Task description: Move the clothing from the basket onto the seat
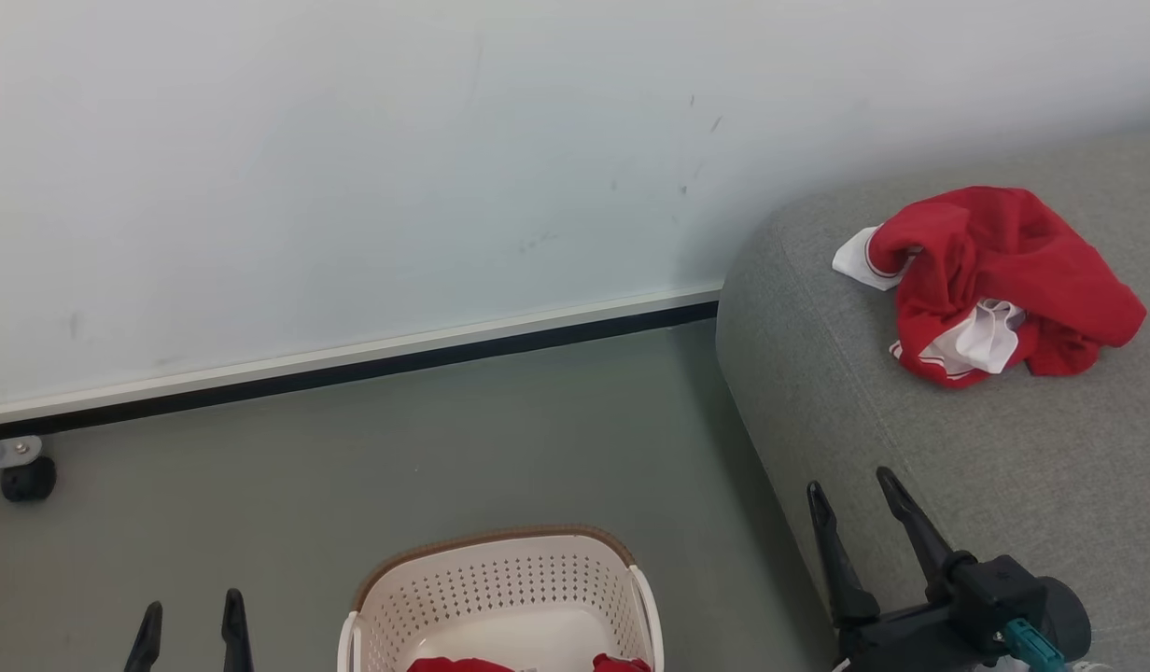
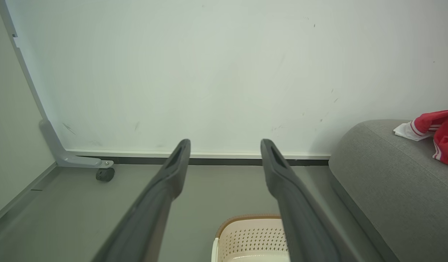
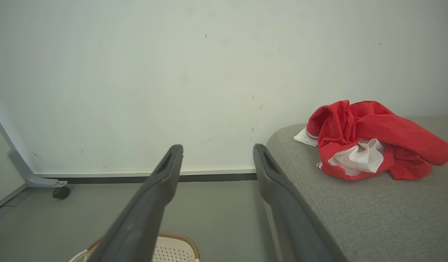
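"What's nearest?"

"Left end effector [image 1: 190, 616] and right end effector [image 1: 848, 482], both spread wide and empty, either side of the basket [image 1: 486, 539] on the floor [image 1: 444, 448], red cloth [image 1: 444, 665] showing inside it."

"Further back?"

"A crumpled red-and-white jersey [image 1: 1004, 271] lies on the seat [image 1: 911, 448], toward the wall [image 1: 351, 187]."

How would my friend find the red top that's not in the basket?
Look right to the big grey seat by the pale wall. A crumpled red garment with white patches lies on top. The other red clothing sits inside the cream basket on the floor.
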Available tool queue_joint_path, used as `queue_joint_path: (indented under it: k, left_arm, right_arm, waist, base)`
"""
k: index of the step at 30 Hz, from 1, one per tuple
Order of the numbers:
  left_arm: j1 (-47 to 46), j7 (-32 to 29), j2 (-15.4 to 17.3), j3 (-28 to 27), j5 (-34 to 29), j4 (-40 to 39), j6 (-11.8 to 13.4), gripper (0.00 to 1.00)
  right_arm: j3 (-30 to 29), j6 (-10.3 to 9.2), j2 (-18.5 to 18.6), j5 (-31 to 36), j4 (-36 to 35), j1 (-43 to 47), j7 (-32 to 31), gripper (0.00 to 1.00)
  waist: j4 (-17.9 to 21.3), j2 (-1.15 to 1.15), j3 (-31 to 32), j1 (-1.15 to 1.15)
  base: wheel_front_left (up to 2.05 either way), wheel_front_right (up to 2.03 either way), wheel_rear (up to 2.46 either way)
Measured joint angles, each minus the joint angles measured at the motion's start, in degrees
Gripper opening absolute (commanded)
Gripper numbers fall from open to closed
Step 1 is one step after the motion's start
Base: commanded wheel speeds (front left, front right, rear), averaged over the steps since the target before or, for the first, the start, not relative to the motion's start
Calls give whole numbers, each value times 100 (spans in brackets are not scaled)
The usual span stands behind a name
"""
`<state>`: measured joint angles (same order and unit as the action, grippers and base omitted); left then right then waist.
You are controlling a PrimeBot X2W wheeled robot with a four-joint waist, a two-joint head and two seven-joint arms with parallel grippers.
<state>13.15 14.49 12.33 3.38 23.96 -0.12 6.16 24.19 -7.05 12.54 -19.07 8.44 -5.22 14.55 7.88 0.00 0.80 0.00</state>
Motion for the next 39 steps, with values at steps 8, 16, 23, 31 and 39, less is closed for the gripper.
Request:
queue_joint_path:
  k: [8,16,23,31,39]
  left_arm:
    - [0,0,-30,-20,-83,-69,40,100]
    - [1,0,-85,-52,-123,-113,40,100]
    - [3,0,-92,-55,-237,-189,40,100]
    - [-8,-1,-89,158,-303,-230,-21,100]
    - [-489,-188,-83,590,-439,-148,-223,100]
  right_arm:
    - [-108,-1,-26,65,-142,18,-1,100]
    - [-168,-2,-55,124,-252,53,0,100]
    - [-198,-8,-77,147,-316,121,-1,100]
    - [-301,-8,-78,178,-458,102,0,100]
    - [-494,-9,-53,210,-660,-157,14,100]
  waist:
    - [-16,0,-44,0]
    - [-22,0,-76,0]
    - [-9,0,-115,0]
    - [49,0,-358,0]
    - [108,0,-825,1]
  base:
    - [0,0,0]
    - [0,0,0]
    - [0,0,0]
    - [0,0,0]
    - [0,0,0]
